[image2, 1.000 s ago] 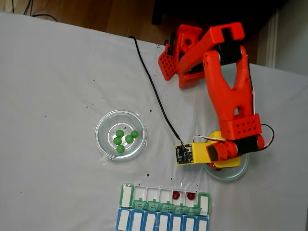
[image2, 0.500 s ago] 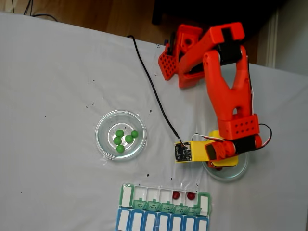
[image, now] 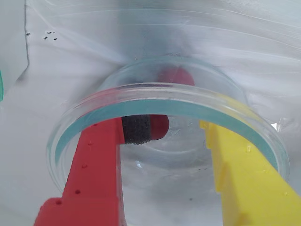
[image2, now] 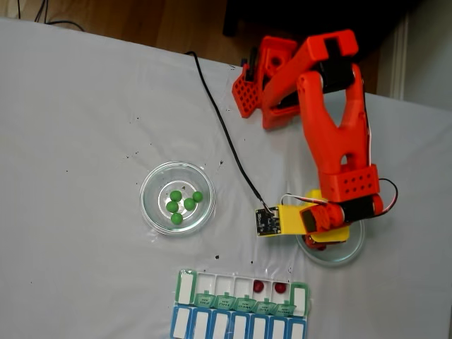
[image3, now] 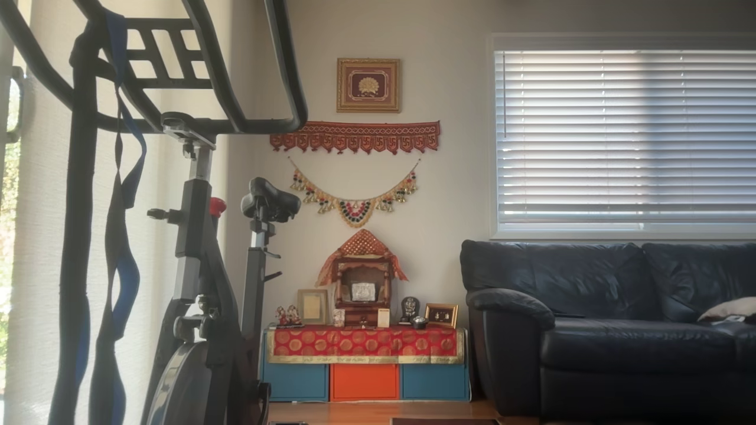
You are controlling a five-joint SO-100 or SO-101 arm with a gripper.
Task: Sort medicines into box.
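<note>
The claw (image: 164,136) stood inside a round glass dish (image: 263,136), its red finger (image: 94,165) and its yellow finger (image: 244,174) wide apart and holding nothing. In the wrist view, a dark red ball (image: 159,126) lay just beside the foam pad of the red finger, perhaps touching it, and another red ball (image: 176,75) lay farther back in the dish. In the fixed view, the green-lidded box (image2: 240,291) at the near edge of the table already had two red balls (image2: 269,287) in it, and five green balls (image2: 181,205) waited in a second dish (image2: 152,212). I judged the balls light, hard and glossy, so they would roll or slip easily. The fingers should close across the middle of one ball, gently and squarely.
</note>
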